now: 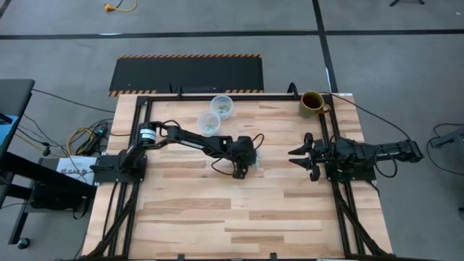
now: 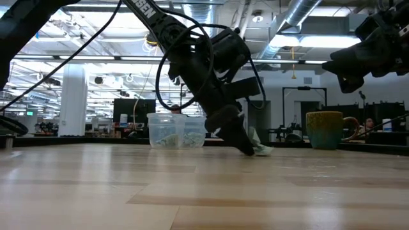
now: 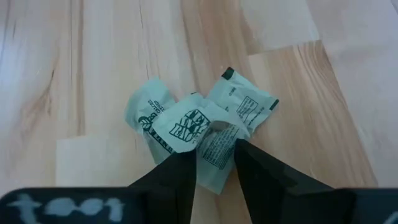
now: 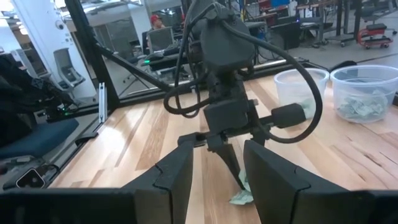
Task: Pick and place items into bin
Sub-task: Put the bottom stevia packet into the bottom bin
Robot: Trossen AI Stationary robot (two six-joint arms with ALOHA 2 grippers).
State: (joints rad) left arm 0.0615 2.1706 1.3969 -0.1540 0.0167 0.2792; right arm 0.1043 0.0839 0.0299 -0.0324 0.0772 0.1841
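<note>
Items (image 3: 199,124), small pale green-and-white wrapped pieces, lay in a little heap near the middle of the wooden tabletop (image 1: 239,217). The left hand (image 3: 214,158) was down on the heap, its fingers still open around one wrapper; the print on the wrappers was too small to read. Two clear plastic cups (image 1: 215,114) with more pieces stood close together near the far edge, and a brown mug (image 1: 312,102) at the far right corner. The right hand (image 1: 296,156) waited with fingers apart above the right side. Behind was a big hall with ceiling pipes
</note>
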